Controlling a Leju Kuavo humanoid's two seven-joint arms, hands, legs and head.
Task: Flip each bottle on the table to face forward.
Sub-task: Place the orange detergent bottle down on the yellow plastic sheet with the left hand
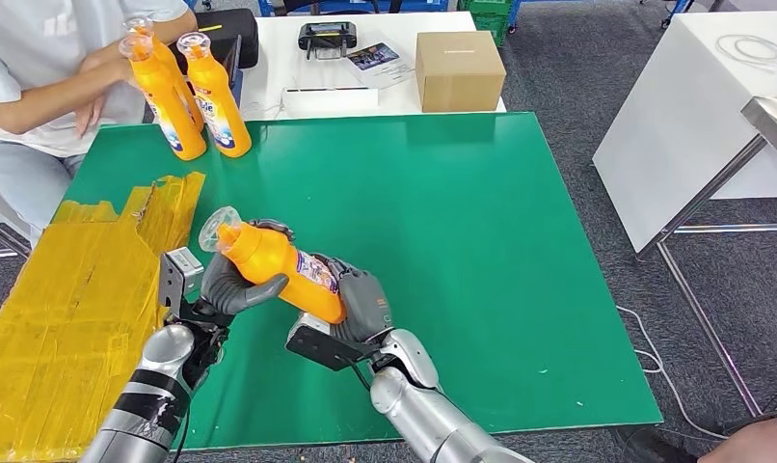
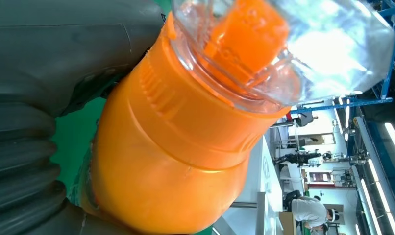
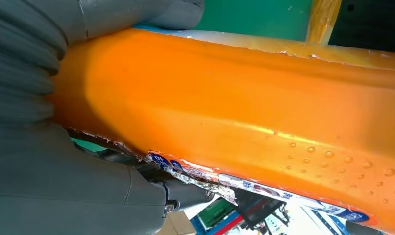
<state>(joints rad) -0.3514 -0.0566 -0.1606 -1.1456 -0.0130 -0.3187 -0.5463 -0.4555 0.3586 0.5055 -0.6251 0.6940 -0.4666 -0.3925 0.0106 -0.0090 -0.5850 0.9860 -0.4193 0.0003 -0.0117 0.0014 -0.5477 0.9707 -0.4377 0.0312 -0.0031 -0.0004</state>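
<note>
From the head view, you have the green table (image 1: 481,241) open across its middle and right side, with its right edge beside a white table (image 1: 693,106). Crumpled yellow tape sheeting (image 1: 66,299) covers the table's left edge, just beside your left arm. At the far left corner three upright orange bottles (image 1: 197,96) stand together, a seated person's hand (image 1: 100,92) touching them. Beyond the far edge sits a cardboard box (image 1: 459,69). Your held bottle (image 1: 279,270) lies tilted above the near left part of the table, cap pointing away and left; the left hand (image 1: 232,285) wraps its neck end, the right hand (image 1: 361,304) grips its base.

In the left wrist view, you see the clear cap (image 2: 283,44) over the orange shoulder, with the thumb (image 2: 73,44) pressed against it.

In the right wrist view, the orange body (image 3: 244,112) shows droplets and a torn label edge (image 3: 225,181), grey fingers (image 3: 136,14) clasped around it.
</note>
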